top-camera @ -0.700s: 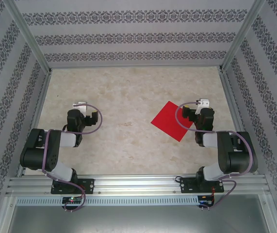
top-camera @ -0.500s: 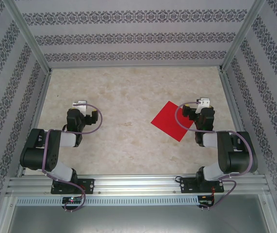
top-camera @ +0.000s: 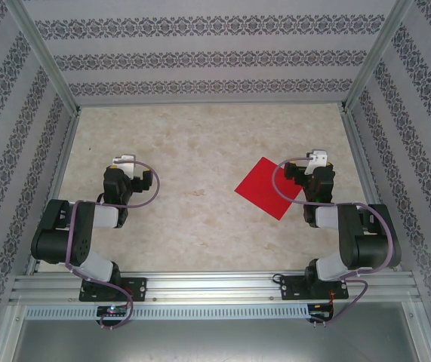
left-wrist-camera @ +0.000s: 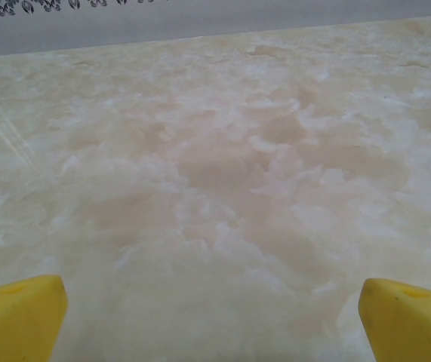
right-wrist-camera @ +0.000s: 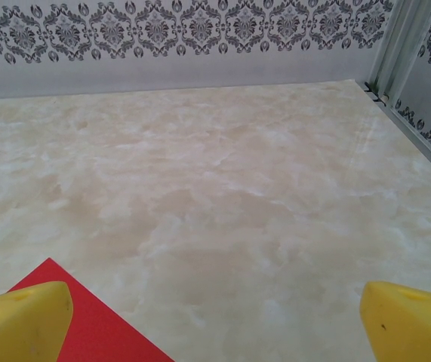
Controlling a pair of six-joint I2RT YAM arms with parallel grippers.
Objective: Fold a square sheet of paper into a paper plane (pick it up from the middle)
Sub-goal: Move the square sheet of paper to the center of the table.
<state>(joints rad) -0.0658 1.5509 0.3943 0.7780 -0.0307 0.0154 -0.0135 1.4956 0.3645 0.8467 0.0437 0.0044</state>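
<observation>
The square sheet of paper (top-camera: 268, 188) is bright red and lies flat on the marbled table, right of centre, turned like a diamond. Its right corner reaches under my right wrist. My right gripper (top-camera: 315, 167) is open just right of the sheet. In the right wrist view its yellow fingertips (right-wrist-camera: 19, 320) stand far apart, and a corner of the sheet (right-wrist-camera: 106, 335) lies by the left one. My left gripper (top-camera: 123, 169) rests open on the left side, far from the sheet, with only bare table between its fingertips (left-wrist-camera: 15, 317). No paper plane is in view.
Patterned walls and aluminium posts (top-camera: 45, 56) enclose the table (top-camera: 200, 143) on three sides. A metal rail (top-camera: 215, 286) carries both arm bases at the near edge. In the right wrist view the corner post (right-wrist-camera: 400, 45) stands close on the far right.
Both wrists have shifted very slightly, the left one a little upward and the right one a little away from me. The red sheet has not moved.
</observation>
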